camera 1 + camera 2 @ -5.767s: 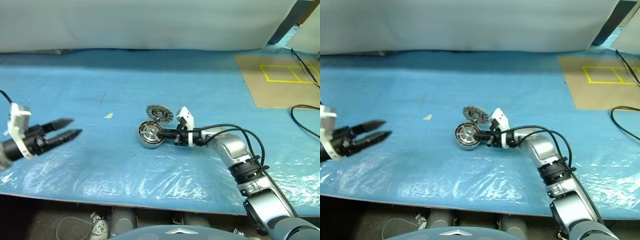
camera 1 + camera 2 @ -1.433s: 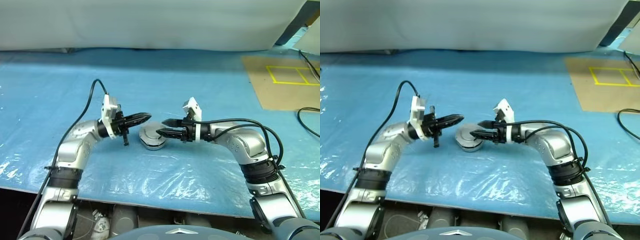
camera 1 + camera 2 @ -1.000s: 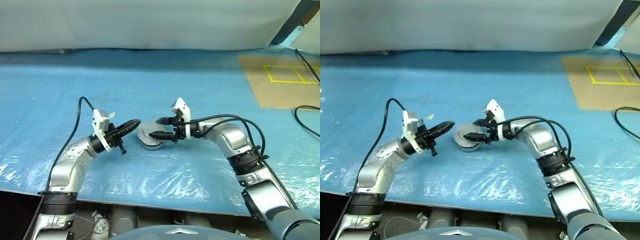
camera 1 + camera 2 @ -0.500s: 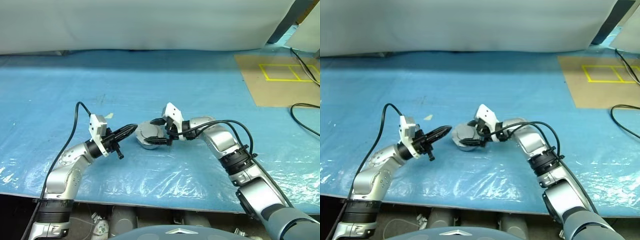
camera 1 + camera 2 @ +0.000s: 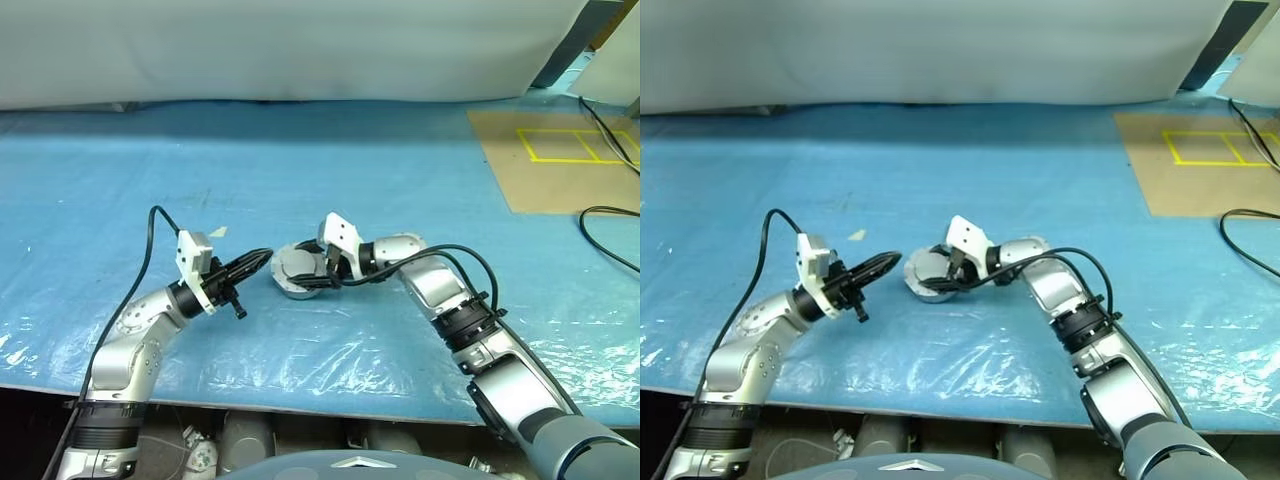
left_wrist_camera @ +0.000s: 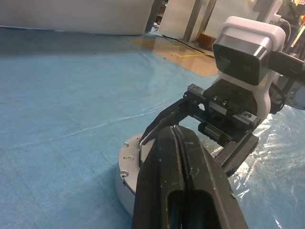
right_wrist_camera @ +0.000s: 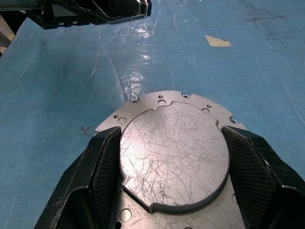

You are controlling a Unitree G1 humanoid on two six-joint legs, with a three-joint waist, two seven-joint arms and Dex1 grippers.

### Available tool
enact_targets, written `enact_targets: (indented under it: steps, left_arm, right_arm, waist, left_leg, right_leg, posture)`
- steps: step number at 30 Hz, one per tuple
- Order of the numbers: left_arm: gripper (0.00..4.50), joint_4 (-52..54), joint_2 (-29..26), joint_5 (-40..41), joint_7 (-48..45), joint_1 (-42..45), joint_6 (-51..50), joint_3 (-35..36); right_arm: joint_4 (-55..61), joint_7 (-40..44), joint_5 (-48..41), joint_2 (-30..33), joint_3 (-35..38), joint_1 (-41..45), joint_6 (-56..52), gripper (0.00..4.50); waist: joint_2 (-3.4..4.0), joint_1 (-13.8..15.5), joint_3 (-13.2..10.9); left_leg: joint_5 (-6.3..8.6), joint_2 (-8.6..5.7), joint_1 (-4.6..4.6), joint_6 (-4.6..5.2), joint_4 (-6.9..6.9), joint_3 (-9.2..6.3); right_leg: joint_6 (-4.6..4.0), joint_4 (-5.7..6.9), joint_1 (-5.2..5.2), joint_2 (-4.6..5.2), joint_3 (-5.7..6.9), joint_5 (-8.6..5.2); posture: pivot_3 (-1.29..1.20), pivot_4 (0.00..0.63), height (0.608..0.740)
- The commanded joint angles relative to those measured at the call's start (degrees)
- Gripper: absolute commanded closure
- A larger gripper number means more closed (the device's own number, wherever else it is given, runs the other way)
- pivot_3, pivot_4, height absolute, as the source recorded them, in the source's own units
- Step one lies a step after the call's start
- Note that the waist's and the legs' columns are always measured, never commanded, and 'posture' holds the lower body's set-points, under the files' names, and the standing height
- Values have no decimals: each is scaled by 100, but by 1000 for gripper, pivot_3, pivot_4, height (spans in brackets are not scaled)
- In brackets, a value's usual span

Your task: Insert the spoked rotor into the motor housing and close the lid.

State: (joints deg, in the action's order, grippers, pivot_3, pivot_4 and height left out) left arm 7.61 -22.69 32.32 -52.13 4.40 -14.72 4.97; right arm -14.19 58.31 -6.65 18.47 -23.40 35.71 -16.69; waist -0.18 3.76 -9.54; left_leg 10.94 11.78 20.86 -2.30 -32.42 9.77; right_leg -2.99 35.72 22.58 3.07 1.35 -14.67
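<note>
The lid [image 7: 174,152], smooth grey back up, sits on top of the motor housing [image 5: 296,290] at the middle of the blue table. My right gripper [image 5: 309,271] reaches in from the right. Its fingers [image 7: 107,157] press on both sides of the lid's raised disc. My left gripper [image 5: 260,259] is shut and empty, with its tips just left of the housing [image 6: 122,183]. From the right wrist, this gripper [image 7: 119,12] appears beyond the lid. The spoked rotor is hidden.
A tan board [image 5: 560,160] with yellow tape outlines lies at the back right, and a black cable [image 5: 610,240] loops beside it. A small paper scrap [image 5: 217,231] lies behind my left gripper. Crinkled plastic sheet covers the table down to its front edge [image 5: 300,400].
Over the last second my right gripper rolled at the wrist and its fingers narrowed onto the lid. My left gripper stayed shut beside the housing. Earlier the lid lay apart from the housing.
</note>
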Motion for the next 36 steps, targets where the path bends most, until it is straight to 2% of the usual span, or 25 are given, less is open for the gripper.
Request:
enact_targets:
  steps: [1,12,24,36]
  left_arm:
    - [4500,97,-86,0,-4,20,110,112]
    - [4500,230,2,-26,5,-52,50,-94]
    - [4500,321,45,-8,41,-45,-19,-254]
    - [4500,385,93,7,68,-58,-63,-337]
  right_arm:
    - [-131,248,120,149,-104,-100,-111,1520]
    - [-48,359,-257,-18,314,-15,-533,1520]
    - [165,589,-70,238,104,-216,-162,1520]
    - [-850,559,414,378,-79,-230,258,1520]
  waist:
    - [0,11,0]
    - [-1,15,0]
    - [-1,16,0]
    - [1,18,4]
  left_leg:
    - [0,0,1,0,0,0]
    - [0,0,4,1,3,0]
    - [0,0,8,1,2,0]
    - [1,0,-21,3,1,1]
  right_leg:
    - [0,0,1,0,0,0]
    - [0,0,2,0,0,0]
    - [0,0,5,0,1,0]
    - [-2,-3,-22,1,0,-1]
  posture:
    - [0,150,740]
    - [0,150,740]
    - [0,150,740]
    - [0,150,740]
